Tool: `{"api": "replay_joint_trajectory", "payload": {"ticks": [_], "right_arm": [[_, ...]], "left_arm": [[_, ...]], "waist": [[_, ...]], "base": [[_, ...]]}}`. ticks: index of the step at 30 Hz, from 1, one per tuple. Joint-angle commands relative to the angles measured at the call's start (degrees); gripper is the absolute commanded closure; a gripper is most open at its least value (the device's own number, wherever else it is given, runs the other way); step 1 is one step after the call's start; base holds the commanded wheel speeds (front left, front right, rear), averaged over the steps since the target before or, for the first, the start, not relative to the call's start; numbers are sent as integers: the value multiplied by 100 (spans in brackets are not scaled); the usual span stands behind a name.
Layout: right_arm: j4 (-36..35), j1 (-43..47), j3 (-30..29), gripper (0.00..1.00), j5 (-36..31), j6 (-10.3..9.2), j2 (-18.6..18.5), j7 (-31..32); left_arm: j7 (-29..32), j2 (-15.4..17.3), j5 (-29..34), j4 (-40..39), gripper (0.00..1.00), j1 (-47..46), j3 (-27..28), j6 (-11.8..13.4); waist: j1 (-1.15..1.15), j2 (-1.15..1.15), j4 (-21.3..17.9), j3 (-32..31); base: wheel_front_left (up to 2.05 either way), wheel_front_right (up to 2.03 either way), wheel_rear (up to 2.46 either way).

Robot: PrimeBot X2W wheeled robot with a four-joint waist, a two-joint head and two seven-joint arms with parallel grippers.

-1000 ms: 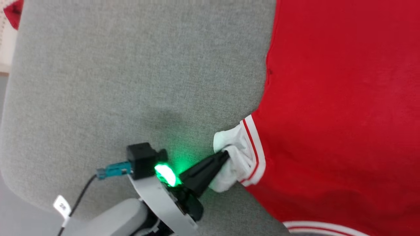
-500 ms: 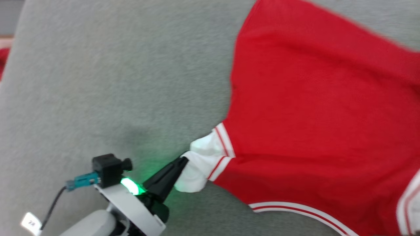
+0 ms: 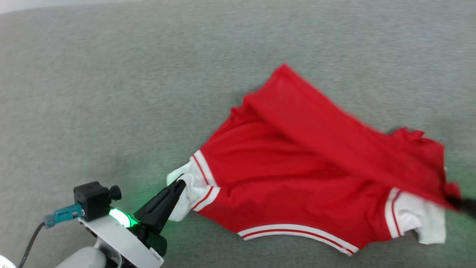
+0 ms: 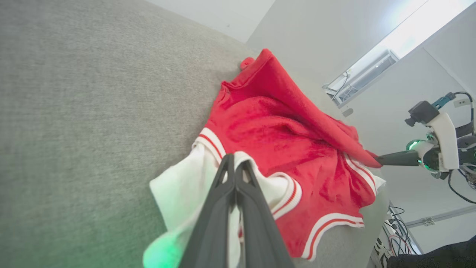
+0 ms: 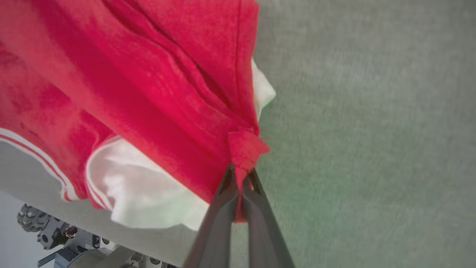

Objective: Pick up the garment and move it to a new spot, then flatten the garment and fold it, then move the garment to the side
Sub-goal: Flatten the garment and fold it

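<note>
The garment (image 3: 297,175) is a red jersey with white sleeves and red-and-white striped trim; it lies loosely on the grey fabric surface, plain side up, no lettering showing. My left gripper (image 3: 180,184) is shut on its white left sleeve (image 4: 178,190), at the lower left of the head view. My right gripper (image 3: 455,201) at the right edge is shut on a red corner of the garment (image 5: 243,147), pulled over the other white sleeve (image 3: 420,216). From the left wrist camera, the right gripper (image 4: 379,160) pinches the far red edge.
The grey fabric surface (image 3: 111,93) spreads wide to the left and beyond the garment. Its near edge (image 4: 357,238) runs just below the jersey's striped hem. Off that edge, in the left wrist view, are cables and equipment (image 4: 394,227).
The head camera has swung, so the whole garment now shows. The jersey has been dragged and bunched, with a red flap now drawn across toward the right gripper. Both grips have held.
</note>
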Motion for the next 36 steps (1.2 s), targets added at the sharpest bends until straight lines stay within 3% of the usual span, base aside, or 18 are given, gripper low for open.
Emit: {"api": "replay_joint_trajectory", "payload": {"ticks": [1,9,16,17,18,19,29,32,36], "right_arm": [[-128,245,-104,100,-21,-9,108,6],[-1106,1525,-525,100,-241,-9,574,25],[-1524,1616,-547,100,-538,-9,801,-159],[-1557,1567,-573,91,-564,-9,805,-202],[-1592,1532,-616,51,-613,-9,793,-243],[-1644,1482,-662,0,-670,-9,764,-291],[-2294,550,-1252,0,-844,-9,417,-330],[-2236,-85,-936,0,-939,-9,345,-422],[-1853,-1155,-77,0,-1089,-9,261,-500]], "left_arm": [[4,38,56,-13,100,79,34,12],[4,83,118,-97,100,230,282,23],[4,48,163,-126,100,376,345,10],[4,38,167,-130,100,376,341,7],[6,26,174,-131,100,368,326,1],[8,21,181,-134,100,361,316,-4],[9,-206,257,-207,100,250,187,-37],[13,-344,284,-163,100,126,126,-55],[19,-534,319,-76,100,-70,12,-75]], "waist": [[0,0,-254,-98],[0,0,-378,-47],[0,0,-430,-64],[0,0,-422,-70],[0,0,-399,-82],[0,0,-379,-88],[0,0,50,-33],[0,0,241,49],[0,0,474,200]], "base": [[0,0,0],[0,0,0],[0,0,0],[0,0,0],[0,0,0],[0,0,0],[0,0,0],[0,0,0],[0,0,0]]}}
